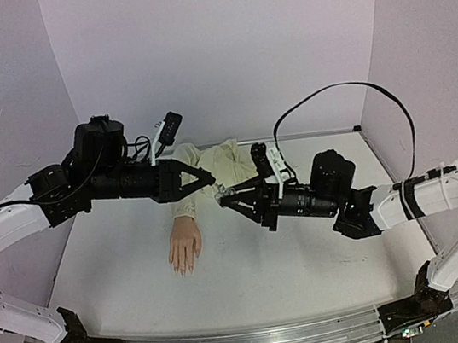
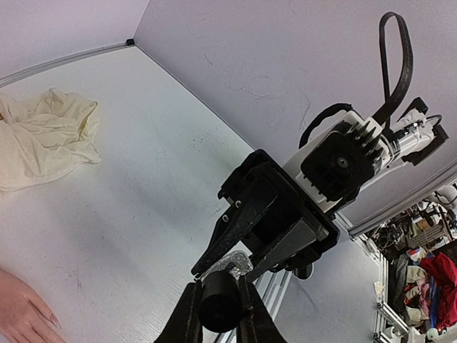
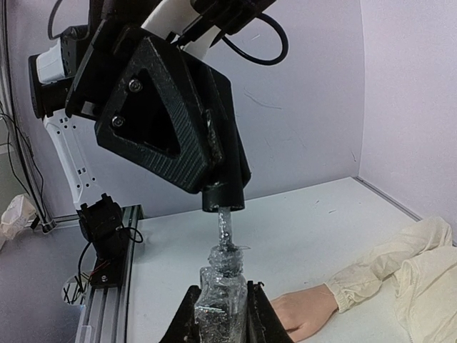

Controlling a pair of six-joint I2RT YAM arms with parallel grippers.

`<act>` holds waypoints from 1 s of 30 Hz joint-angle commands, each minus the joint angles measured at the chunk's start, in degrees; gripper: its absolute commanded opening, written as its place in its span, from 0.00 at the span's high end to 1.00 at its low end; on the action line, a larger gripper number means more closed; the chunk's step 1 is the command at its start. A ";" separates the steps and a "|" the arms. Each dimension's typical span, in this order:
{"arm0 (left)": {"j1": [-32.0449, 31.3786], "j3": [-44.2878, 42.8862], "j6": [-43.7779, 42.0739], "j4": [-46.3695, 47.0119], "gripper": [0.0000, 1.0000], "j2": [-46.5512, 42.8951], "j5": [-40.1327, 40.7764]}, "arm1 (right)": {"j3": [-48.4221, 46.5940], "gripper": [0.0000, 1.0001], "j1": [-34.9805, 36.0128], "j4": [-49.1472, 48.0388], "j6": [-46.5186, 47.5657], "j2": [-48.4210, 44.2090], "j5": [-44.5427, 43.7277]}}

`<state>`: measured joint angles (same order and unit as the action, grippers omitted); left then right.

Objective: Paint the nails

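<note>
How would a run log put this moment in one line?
left gripper: shut on cap | right gripper: shut on bottle | brush stem: exposed between them | mannequin hand: on table

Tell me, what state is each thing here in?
Bottle: open, held by right end effector.
Cap: off, lifted above bottle, held by left end effector.
Hand: lying flat on table, untouched.
Sleeve: crumpled.
</note>
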<state>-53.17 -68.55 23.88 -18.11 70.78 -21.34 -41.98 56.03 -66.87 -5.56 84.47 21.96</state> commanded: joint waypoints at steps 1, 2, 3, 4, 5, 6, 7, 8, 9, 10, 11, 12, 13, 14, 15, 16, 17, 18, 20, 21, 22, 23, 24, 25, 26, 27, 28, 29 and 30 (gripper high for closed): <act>0.26 -2.30 -1.20 -0.57 1.00 0.70 -1.42 | -3.38 1.00 0.35 -4.58 0.69 -0.18 0.87; 0.26 -2.36 -1.27 -0.83 1.00 0.74 -1.38 | -3.44 1.00 0.39 -4.58 0.72 -0.19 0.78; 0.26 -2.39 -1.33 -1.06 1.00 0.81 -1.40 | -3.46 1.00 0.35 -4.58 0.73 -0.18 0.73; 0.26 -2.38 -1.37 -1.25 1.00 0.91 -1.47 | -3.46 1.00 0.35 -4.58 0.77 -0.18 0.78; 0.26 -2.46 -1.38 -1.40 1.00 1.03 -1.65 | -3.51 1.00 0.35 -4.57 0.81 -0.14 0.80; 0.26 -2.53 -1.42 -1.59 1.00 1.21 -1.87 | -3.55 1.00 0.37 -4.58 0.82 -0.02 0.81; 0.26 -2.76 -1.46 -1.88 1.00 1.46 -1.89 | -3.63 1.00 0.39 -4.58 0.82 0.06 0.86; 0.26 -2.87 -1.53 -2.10 1.00 1.64 -2.02 | -3.64 1.00 0.33 -4.58 0.79 0.16 0.89; 0.25 -3.01 -1.62 -2.45 1.00 1.87 -2.03 | -3.72 1.00 0.39 -4.58 0.81 0.25 0.95; 0.23 -3.19 -1.72 -2.75 1.00 2.08 -2.00 | -3.73 1.00 0.37 -4.58 0.82 0.26 0.91; 0.25 -3.24 -1.73 -2.90 1.00 2.20 -2.08 | -3.79 1.00 0.34 -4.58 0.82 0.34 0.95; 0.26 -3.33 -1.75 -2.96 1.00 2.30 -2.23 | -3.81 1.00 0.37 -4.58 0.82 0.41 0.93; 0.26 -3.34 -1.80 -3.05 1.00 2.22 -2.28 | -3.81 1.00 0.34 -4.58 0.88 0.43 0.87; 0.26 -3.42 -1.86 -3.15 1.00 2.26 -2.32 | -3.81 1.00 0.33 -4.58 0.90 0.44 0.75; 0.26 -3.56 -1.97 -3.35 1.00 2.29 -2.30 | -3.74 1.00 0.38 -4.56 0.97 0.44 0.66; 0.26 -3.72 -2.06 -3.65 1.00 2.41 -2.30 | -3.73 1.00 0.35 -4.50 1.06 0.44 0.53; 0.26 -3.91 -2.16 -4.03 1.00 2.54 -2.22 | -3.77 1.00 0.39 -4.43 1.22 0.46 0.28; 0.26 -4.18 -2.17 -4.41 1.00 2.66 -2.17 | -3.92 1.00 0.40 -4.25 1.47 0.48 -0.03; 0.26 -4.59 -2.18 -5.34 1.00 3.14 -1.85 | -4.50 1.00 0.33 -3.01 2.09 0.61 -1.20; 0.26 -5.10 -2.17 -5.96 1.00 3.44 -1.55 | -4.78 1.00 0.37 -2.43 2.92 0.69 -1.83; 0.26 -5.53 -2.05 -6.65 1.00 3.70 -1.21 | -5.04 1.00 0.38 -1.94 3.49 0.82 -2.58; 0.25 -6.00 -1.88 -7.70 1.00 4.04 -0.89 | -5.46 1.00 0.39 -1.53 4.18 0.99 -3.37; 0.26 -6.59 -1.71 -8.59 1.00 4.42 -0.50 | -5.72 1.00 0.40 -1.25 4.91 1.27 -4.88; 0.26 -7.31 -1.61 -9.56 1.00 4.90 -0.21 | -6.07 1.00 0.35 -0.98 5.04 1.69 -6.15; 0.26 -7.89 -1.37 -10.44 1.00 5.35 0.10 | -6.53 1.00 0.39 -0.68 6.99 2.12 -7.58; 0.26 -8.31 -1.18 -11.11 1.00 5.67 0.39 | -6.94 1.00 0.36 -0.45 7.77 2.49 -8.64; 0.26 -8.64 -0.94 -11.48 1.00 5.94 0.68 | -7.30 1.00 0.44 -0.42 8.49 2.80 -9.92; 0.26 -8.88 -0.61 -11.77 1.00 6.13 1.08 | -7.63 1.00 0.55 -0.62 9.21 3.17 -11.33; 0.21 -9.10 -0.26 -12.10 1.00 6.34 1.60 | -8.01 1.00 0.76 -0.96 9.97 3.69 -12.59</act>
<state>-52.64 -74.41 22.63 -26.57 76.14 -20.38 -45.65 56.40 -63.37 0.05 87.37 16.69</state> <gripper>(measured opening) 0.150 0.173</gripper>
